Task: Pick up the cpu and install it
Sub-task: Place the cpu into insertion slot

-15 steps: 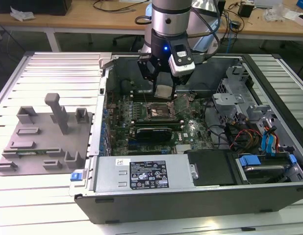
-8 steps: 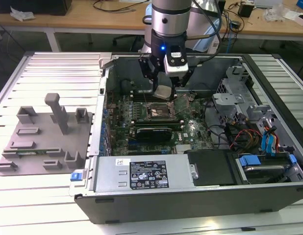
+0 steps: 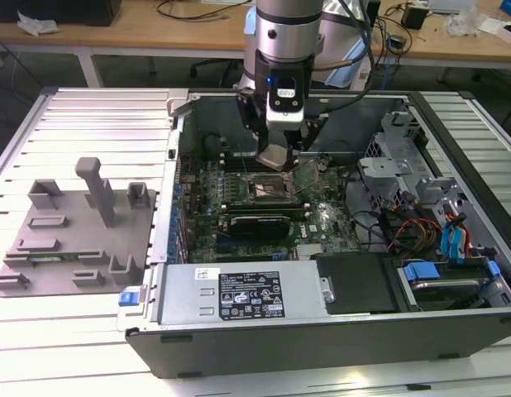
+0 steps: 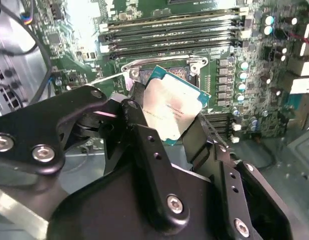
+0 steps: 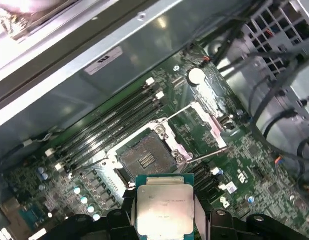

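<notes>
**A:** So, status on the cpu (image 5: 164,207)?

**B:** Airborne, not seated. It's inside the open computer case (image 3: 338,347), over the motherboard (image 5: 244,165). In the exterior view it hangs just above the CPU socket (image 3: 268,188), with the socket at roughly 6 o'clock from the chip.

**A:** Gripper?

**B:** The gripper (image 5: 164,216) is clamped on the cpu. Black fingers (image 4: 139,135) pinch two opposite edges, silver lid facing both wrist cameras. Jaws are only as wide as the chip and touch nothing else.

**A:** Socket ready?

**B:** Looks so. The first wrist view shows it bare, with the contact field exposed and the load plate (image 5: 202,122) swung up. In the exterior view that plate stands at about 3 o'clock of the socket. The memory slots (image 5: 109,130) run alongside, apart from the fingers.

**A:** Which step, then?

**B:** My read is that the pick is done and this is the approach for the install. Chip and socket are apart.

**A:** What does placing call for?

**B:** Judgement only. The chip looks tilted against the board in the exterior view, so it wants levelling and squaring to the socket frame. The corner mark needs matching too, but I can't make it out. It should go straight down with no sliding, since those contacts would likely bend easily. The fingers also need room inside the frame to release.
</notes>
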You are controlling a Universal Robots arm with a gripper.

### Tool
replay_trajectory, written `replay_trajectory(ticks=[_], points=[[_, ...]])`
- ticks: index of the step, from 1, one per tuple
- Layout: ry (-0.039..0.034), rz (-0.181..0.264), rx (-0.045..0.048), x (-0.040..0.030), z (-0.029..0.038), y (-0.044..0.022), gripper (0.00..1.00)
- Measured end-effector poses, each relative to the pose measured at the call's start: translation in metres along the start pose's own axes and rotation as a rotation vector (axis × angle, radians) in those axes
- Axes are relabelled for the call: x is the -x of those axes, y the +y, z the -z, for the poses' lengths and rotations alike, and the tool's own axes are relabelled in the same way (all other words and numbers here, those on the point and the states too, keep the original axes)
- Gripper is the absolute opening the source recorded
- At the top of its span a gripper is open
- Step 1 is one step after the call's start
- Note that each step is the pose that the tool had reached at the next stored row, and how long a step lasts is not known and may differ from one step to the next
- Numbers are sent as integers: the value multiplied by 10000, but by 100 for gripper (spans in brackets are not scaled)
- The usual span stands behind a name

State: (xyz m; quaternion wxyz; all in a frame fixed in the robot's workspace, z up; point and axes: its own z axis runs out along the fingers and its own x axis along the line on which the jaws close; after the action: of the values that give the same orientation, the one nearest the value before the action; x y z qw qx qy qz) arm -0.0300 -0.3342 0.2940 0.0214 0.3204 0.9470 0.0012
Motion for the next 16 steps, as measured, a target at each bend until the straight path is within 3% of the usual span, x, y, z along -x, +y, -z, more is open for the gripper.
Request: replay_trajectory(ticks=[8, 14, 16], points=[[-26, -1585, -63, 0, -6, 0, 55], [-62, -3814, -152, -1, -16, 0, 55], [-70, -4313, -172, -1, -19, 0, 55]])
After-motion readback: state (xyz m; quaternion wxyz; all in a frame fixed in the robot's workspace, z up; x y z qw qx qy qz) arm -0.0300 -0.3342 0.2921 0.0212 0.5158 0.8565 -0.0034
